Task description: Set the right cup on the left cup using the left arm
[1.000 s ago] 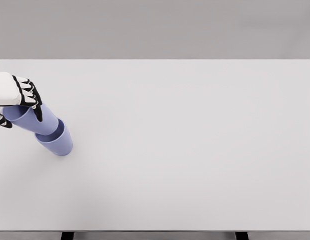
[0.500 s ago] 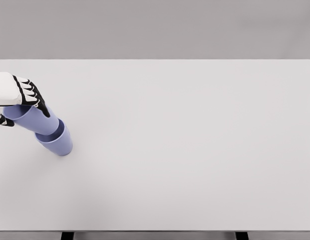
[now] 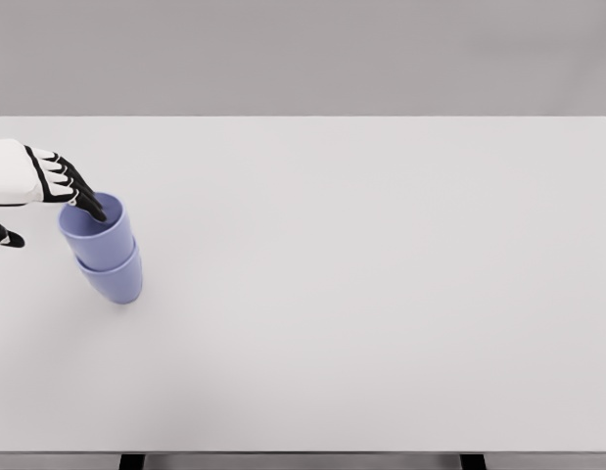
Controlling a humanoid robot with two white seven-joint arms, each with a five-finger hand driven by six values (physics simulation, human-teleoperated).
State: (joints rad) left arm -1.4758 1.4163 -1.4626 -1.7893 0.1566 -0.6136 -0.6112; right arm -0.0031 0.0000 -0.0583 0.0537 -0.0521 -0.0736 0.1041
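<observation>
Now the two lavender cups sit nested near the left edge of the tabletop [image 3: 361, 294], abt midway btwn its far and near edges. Upper cup [image 3: 95, 229] stands inside the lower cup [image 3: 115, 279], leaning a bit to the left, mouth open upward. Lower cup rests on the surface, only its bottom half and rim showing below the upper one.

Left hand [image 3: 50, 186] comes in from the left edge w/ white forearm. Fingers [image 3: 85, 204] spread apart and stretched down-right, clamped on nothing; the tips lie over the upper cup's mouth, can't tell if they touch it. Thumb tip shows lower, at the pic's left edge, apart from the cups.
</observation>
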